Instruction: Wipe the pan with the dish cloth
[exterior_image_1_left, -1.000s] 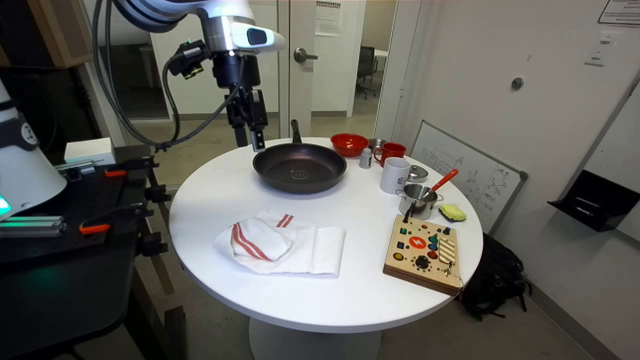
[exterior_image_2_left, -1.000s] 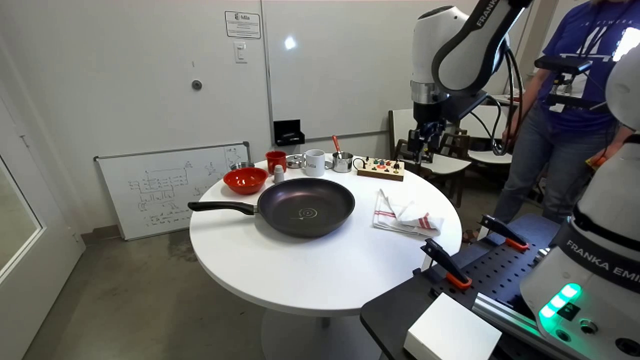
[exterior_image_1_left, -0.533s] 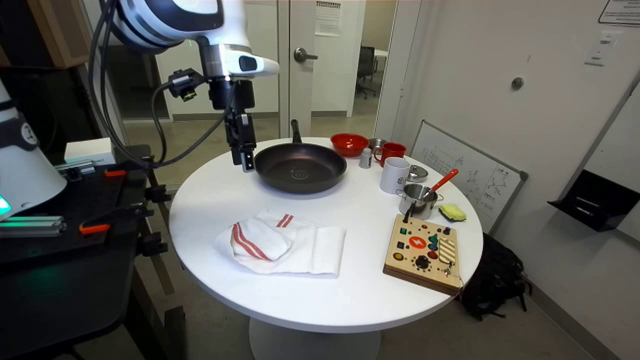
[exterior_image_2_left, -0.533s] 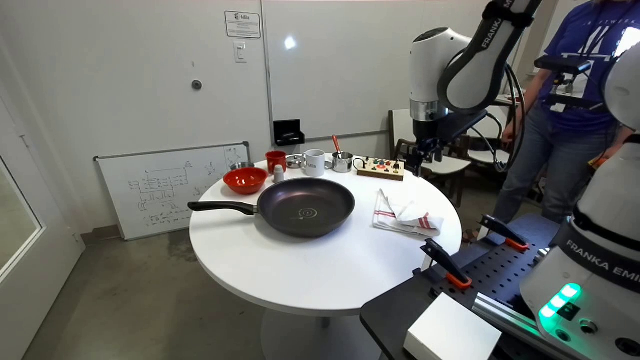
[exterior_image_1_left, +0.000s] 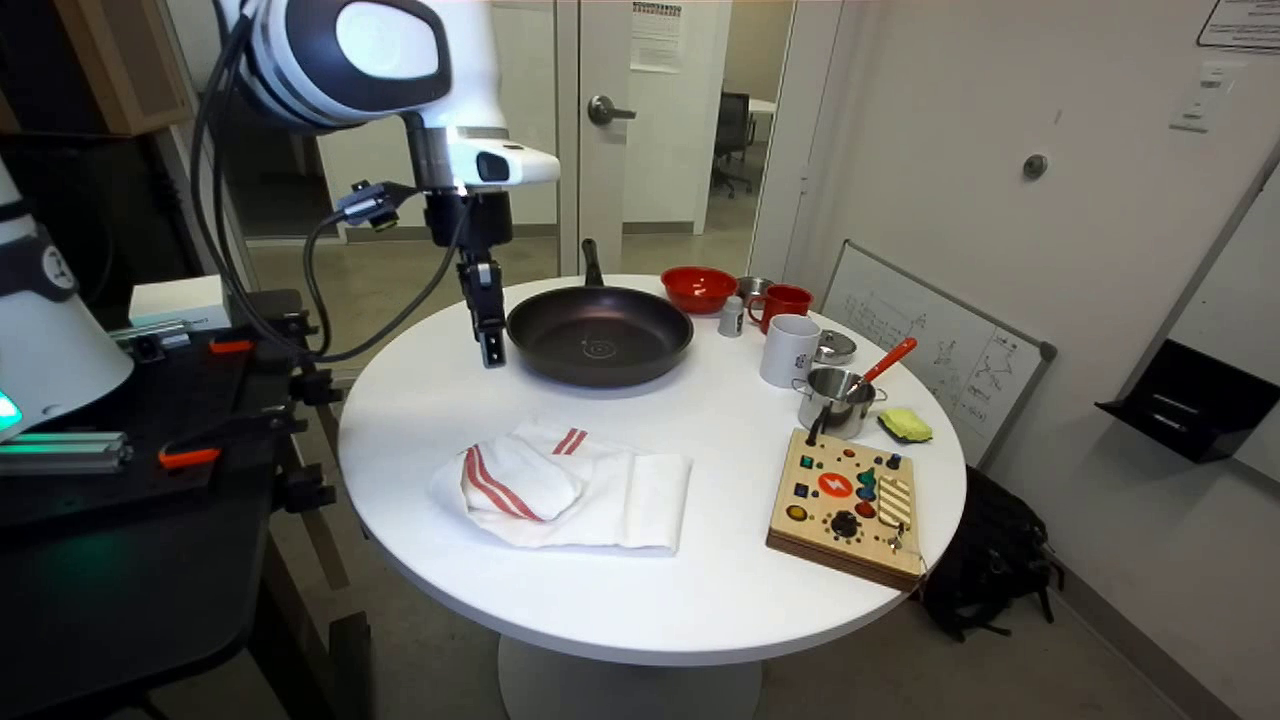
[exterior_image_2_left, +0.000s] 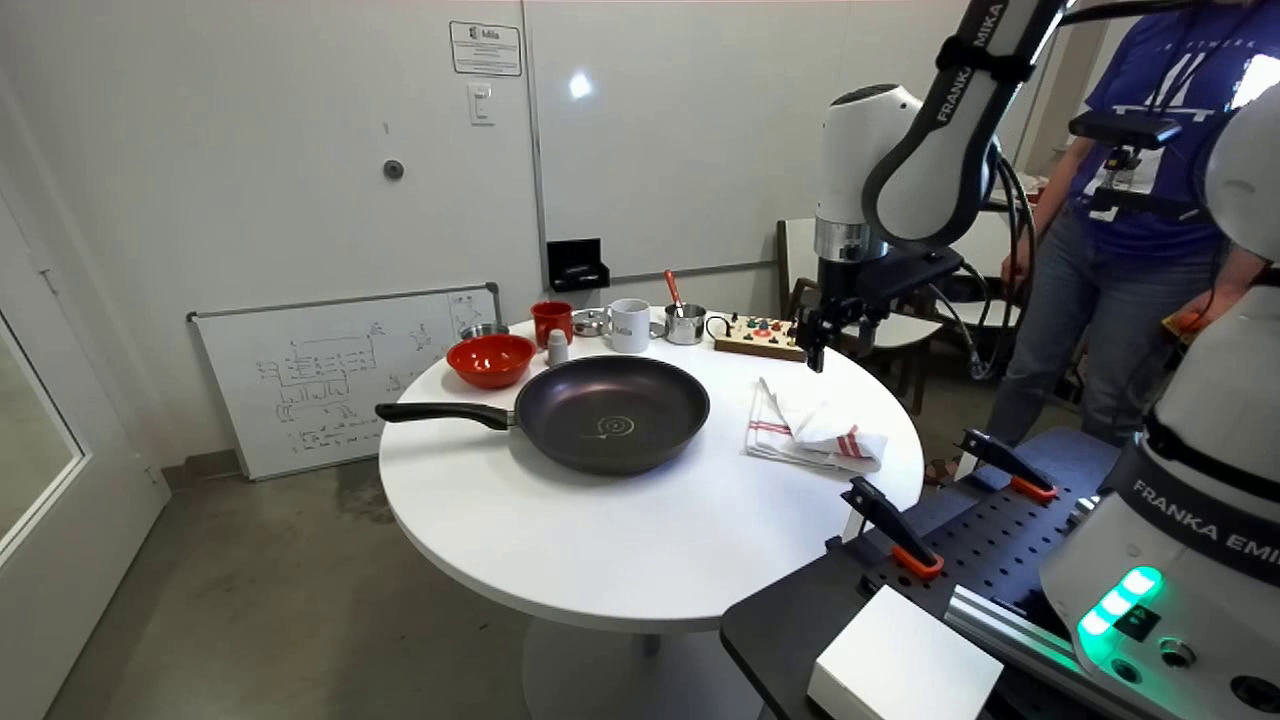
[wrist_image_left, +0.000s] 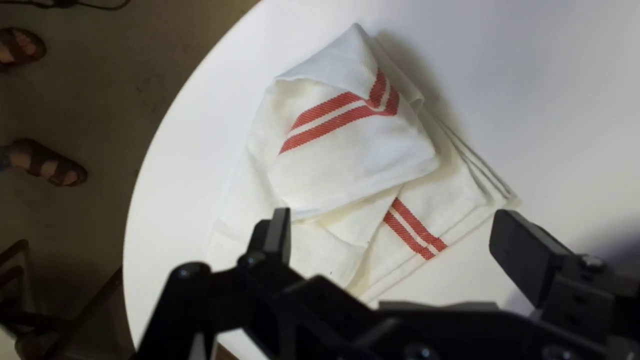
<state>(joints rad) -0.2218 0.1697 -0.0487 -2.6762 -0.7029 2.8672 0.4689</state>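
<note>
The claw (wrist_image_left: 391, 231) is spread wide above the desk (exterior_image_1_left: 725, 600); the dish cloth (wrist_image_left: 345, 165) (white, red-striped, loosely folded) is laid there near the edge, apart from the pan (exterior_image_2_left: 612, 425); the pan's handle (exterior_image_2_left: 445, 413) is pointed away from the cloth.

Cloth (wrist_image_left: 345, 165) white, paired red stripes; pan (exterior_image_2_left: 615, 405) black, pale rings on base; bowl (exterior_image_2_left: 491, 362) red; sponge (exterior_image_1_left: 906, 423) yellow, dark underside; table (exterior_image_1_left: 600, 605) white; gripper (wrist_image_left: 392, 235) black

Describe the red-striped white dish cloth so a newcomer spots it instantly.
On the round white table, find the black frying pan. In an exterior view, the folded white fabric dish cloth lies nearer the camera than the pan. Unlike its neighbours, it shows paired red stripes.
</note>
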